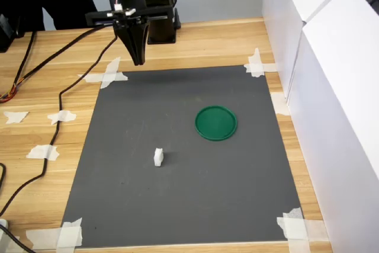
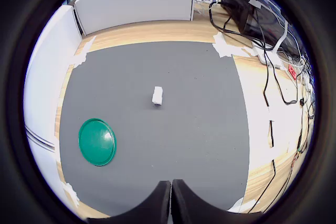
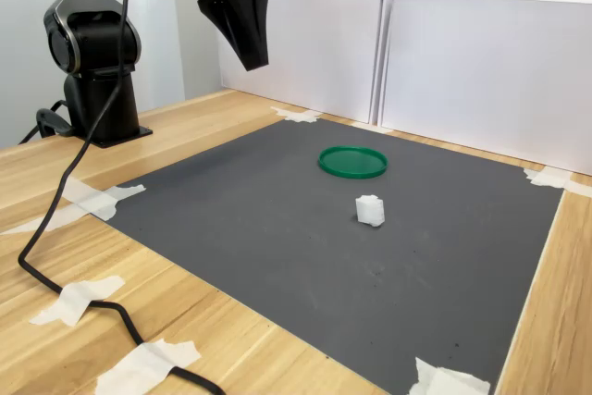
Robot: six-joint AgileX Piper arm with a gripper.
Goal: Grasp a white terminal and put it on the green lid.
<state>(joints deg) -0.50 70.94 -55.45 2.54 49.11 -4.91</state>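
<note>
Progress: nothing done yet, by my read. Block not picked up, lid bare. Left to do: reach, grab, carry, drop on lid.

First exterior view:
- gripper (image 1: 138, 57): hangs high over the far edge of the grey mat (image 1: 118, 176), near the arm base; fingers pressed together, nothing between them.
- white terminal (image 1: 158, 157): stands alone on the mat, nearer the camera, well apart from the gripper.
- green lid (image 1: 216, 122): flat on the mat, to the first exterior view's right of the block and a bit further back; apart, not touching.
- extras: tape pieces at mat corners, black cable (image 1: 59, 105) along the wooden table (image 1: 201, 42), white panels (image 1: 331, 87) on the right.

Wrist view:
- gripper (image 2: 171, 198): only the two dark tips show, touching, empty.
- white terminal (image 2: 157, 95): mid-mat, clear all round.
- green lid (image 2: 97, 141): off to one side, empty.
- only here: cluttered cables and gear past the mat's far side; confirms tips are closed w/ no gap.

Second exterior view:
- gripper (image 3: 251, 57): clearly up in the air, well above the table.
- white terminal (image 3: 370, 210): stepped shape readable here.
- green lid (image 3: 352, 161): behind the block; raised rim visible.
- only here: height of gripper.
</note>
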